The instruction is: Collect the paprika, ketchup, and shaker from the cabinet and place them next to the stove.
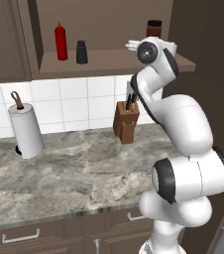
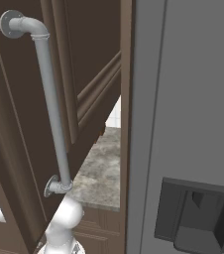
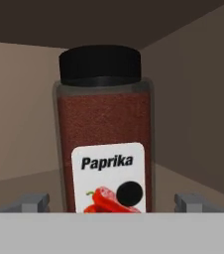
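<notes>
While the arm reaches up into the cabinet [image 1: 109, 59], its gripper [image 3: 112, 202] stands spread wide, one fingertip on either side of the paprika [image 3: 104, 129] without touching it. That jar stands upright on the shelf at the right end. Farther left stand the ketchup [image 1: 60, 41] and, just beside it, the shaker [image 1: 82, 52].

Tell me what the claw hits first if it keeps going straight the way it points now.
The paprika. It stands upright dead ahead on the cabinet shelf, centred between the open claw's fingertips, which sit wide on either side. How near it is I can't judge.
</notes>
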